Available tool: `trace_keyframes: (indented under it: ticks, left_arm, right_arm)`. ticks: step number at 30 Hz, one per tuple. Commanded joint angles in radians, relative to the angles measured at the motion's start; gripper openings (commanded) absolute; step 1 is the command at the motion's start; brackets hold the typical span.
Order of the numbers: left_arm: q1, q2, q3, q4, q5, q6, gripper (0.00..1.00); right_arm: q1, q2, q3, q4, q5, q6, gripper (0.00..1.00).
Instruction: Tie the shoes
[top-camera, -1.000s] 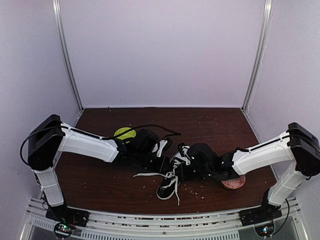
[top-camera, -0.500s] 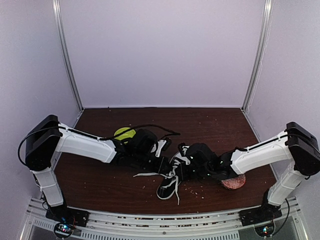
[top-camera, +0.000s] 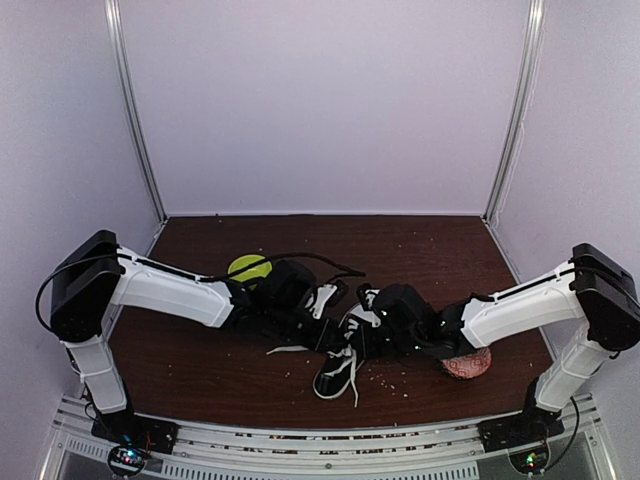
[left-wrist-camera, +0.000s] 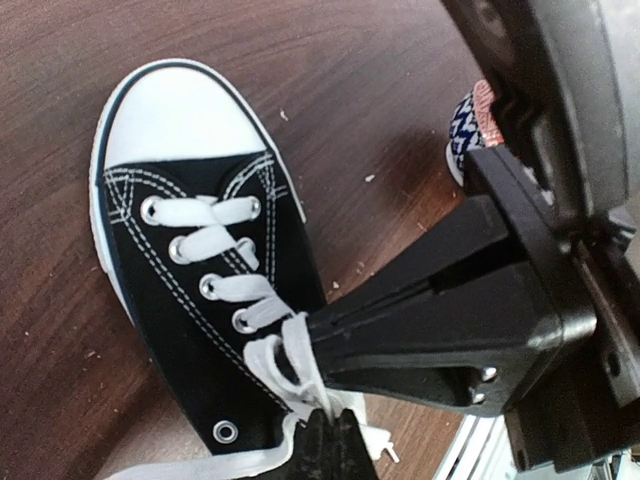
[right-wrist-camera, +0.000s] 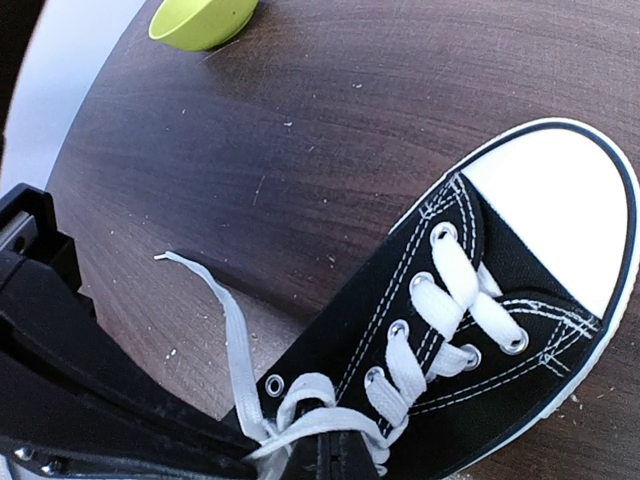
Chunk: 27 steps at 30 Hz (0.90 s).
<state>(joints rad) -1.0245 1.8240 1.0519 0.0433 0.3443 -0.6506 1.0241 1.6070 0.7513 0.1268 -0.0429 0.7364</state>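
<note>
The black low-top sneaker (top-camera: 338, 368) with white toe cap lies on the brown table, toe toward the near edge. It also shows in the left wrist view (left-wrist-camera: 190, 290) and the right wrist view (right-wrist-camera: 470, 310). Both grippers meet over its upper eyelets. My left gripper (left-wrist-camera: 332, 438) is shut on a loop of white lace (left-wrist-camera: 290, 365). My right gripper (right-wrist-camera: 335, 462) is shut on a strand of the white lace (right-wrist-camera: 330, 422) crossing the tongue. A loose lace end (right-wrist-camera: 225, 330) trails over the table to the shoe's side. Another lace end (top-camera: 355, 390) hangs toward the front.
A lime green bowl (top-camera: 249, 267) sits behind the left arm, also in the right wrist view (right-wrist-camera: 203, 20). A pinkish patterned round object (top-camera: 467, 365) lies under the right arm. Small crumbs dot the table around the shoe. A metal rail runs along the near edge.
My left gripper has moved slightly closer to the right one over the shoe's laces. The shoe has barely shifted.
</note>
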Motion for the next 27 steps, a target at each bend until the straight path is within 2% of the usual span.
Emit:
trace_keyframes:
  ticks: [1, 2, 7, 9, 12, 17, 27]
  left_arm:
    - [-0.002, -0.022, 0.001, -0.045, -0.042, 0.036, 0.0]
    - [0.0, -0.04, 0.0, -0.054, -0.057, 0.041, 0.02]
    - [0.015, -0.091, 0.02, -0.098, -0.142, 0.044, 0.27]
    - [0.024, -0.092, 0.041, -0.122, -0.175, 0.034, 0.31]
    - [0.027, -0.073, 0.082, -0.167, -0.217, 0.021, 0.32]
    - [0.04, -0.005, 0.127, -0.182, -0.191, -0.009, 0.31]
    - [0.058, 0.069, 0.146, -0.103, -0.116, -0.058, 0.31]
  right_arm:
    - [-0.012, 0.002, -0.003, 0.018, 0.045, 0.004, 0.0]
    - [-0.013, 0.001, -0.008, 0.021, 0.045, 0.005, 0.0]
    - [-0.012, -0.001, -0.016, 0.03, 0.04, 0.009, 0.0]
    - [-0.013, -0.001, -0.016, 0.032, 0.039, 0.009, 0.0]
    - [-0.013, -0.002, -0.016, 0.03, 0.038, 0.01, 0.0]
    - [-0.013, -0.002, -0.015, 0.031, 0.036, 0.011, 0.0]
    - [-0.013, 0.001, -0.015, 0.036, 0.031, 0.011, 0.0]
